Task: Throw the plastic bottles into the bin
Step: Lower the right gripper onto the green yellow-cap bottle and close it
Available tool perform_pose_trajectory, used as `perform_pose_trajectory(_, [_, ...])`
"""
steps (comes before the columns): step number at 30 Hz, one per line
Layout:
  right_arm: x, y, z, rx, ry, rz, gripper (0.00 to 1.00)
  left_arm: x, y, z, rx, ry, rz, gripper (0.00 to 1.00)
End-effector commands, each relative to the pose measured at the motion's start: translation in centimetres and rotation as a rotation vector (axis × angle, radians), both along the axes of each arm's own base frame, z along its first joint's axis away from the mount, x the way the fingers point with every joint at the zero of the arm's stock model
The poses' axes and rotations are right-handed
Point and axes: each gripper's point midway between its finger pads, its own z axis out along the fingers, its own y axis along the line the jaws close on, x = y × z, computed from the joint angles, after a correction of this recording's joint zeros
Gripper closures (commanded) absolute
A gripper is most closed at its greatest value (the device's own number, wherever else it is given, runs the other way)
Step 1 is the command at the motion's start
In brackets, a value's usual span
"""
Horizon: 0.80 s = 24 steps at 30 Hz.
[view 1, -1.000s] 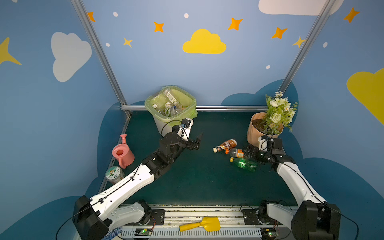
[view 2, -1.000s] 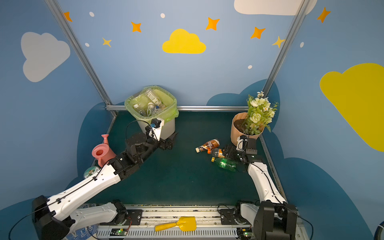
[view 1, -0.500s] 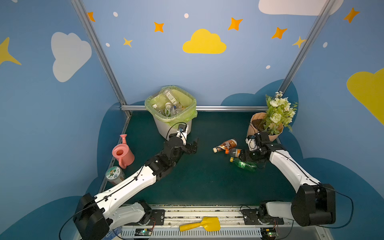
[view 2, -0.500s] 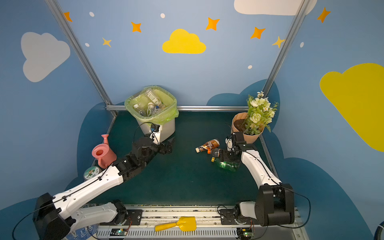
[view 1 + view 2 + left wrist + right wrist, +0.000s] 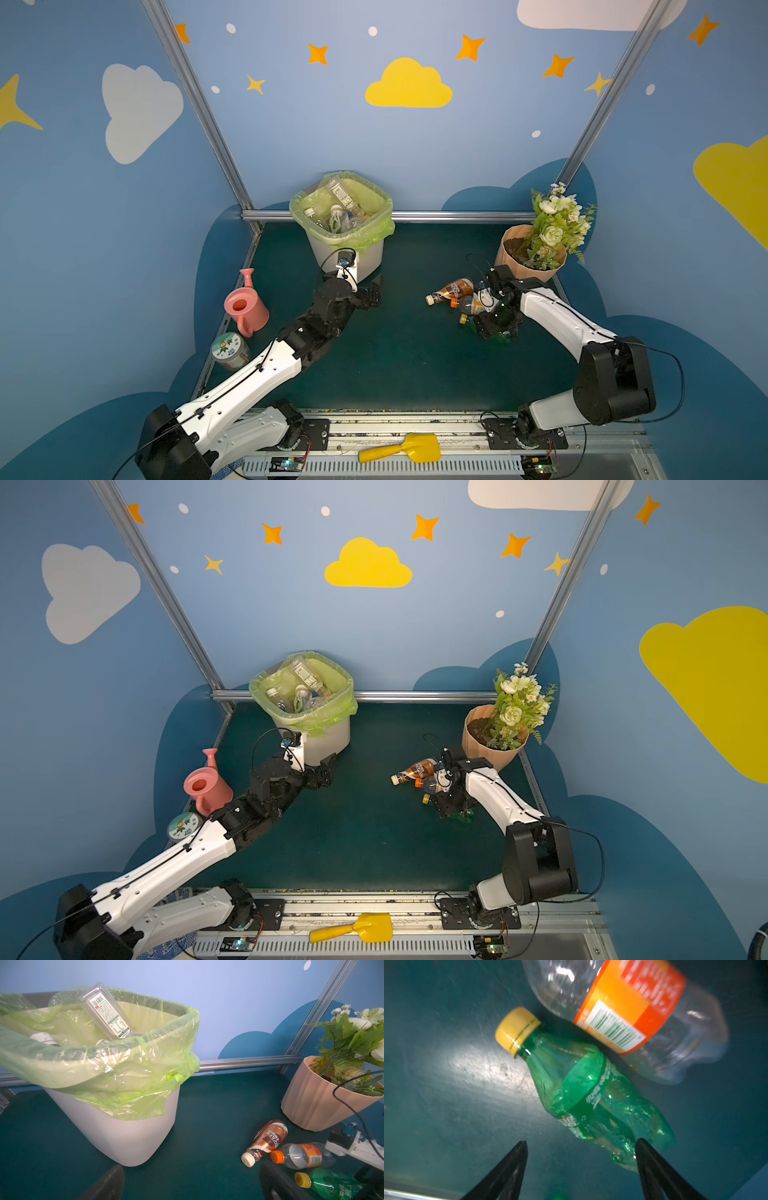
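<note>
Plastic bottles [image 5: 471, 303], three of them, lay on their sides near the right edge of the surface [image 5: 415, 365], just in front of the flowerpot [image 5: 511, 257]. A brown bottle [image 5: 268, 1140] lay farthest back, a clear bottle [image 5: 633, 1012] with an orange label just beside it, and a green bottle [image 5: 591, 1095] nearest the front edge, seemingly touching the clear one. The green bottle's yellow cap [image 5: 517, 1028] pointed toward the middle of the surface.

The right gripper [image 5: 581, 1141] hung directly over that bottle's base end with its jaws partly apart. One fingertip was over the base and the other over bare surface, so it held nothing. The bottle ran slantwise across the gap; I judged a shift or a turn was needed before closing.

The left gripper [image 5: 191, 1167] stood wide and empty beside the bin [image 5: 370, 259] at the far edge, well apart from the three.
</note>
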Motion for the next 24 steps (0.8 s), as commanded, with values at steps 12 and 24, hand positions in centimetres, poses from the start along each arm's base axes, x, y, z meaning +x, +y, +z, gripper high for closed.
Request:
perform_pose_trajectory(12, [-1.7, 2.1, -1.8, -0.023, 0.126, 0.133, 0.32, -0.4, 1.5, -0.5, -0.031, 0.014, 0.019, 0.0])
perform_pose_trajectory(24, [0.4, 1.1, -1.7, -0.138, 0.042, 0.151, 0.21, -0.9, 2.4, -0.4, -0.039, 0.008, 0.039, 0.0])
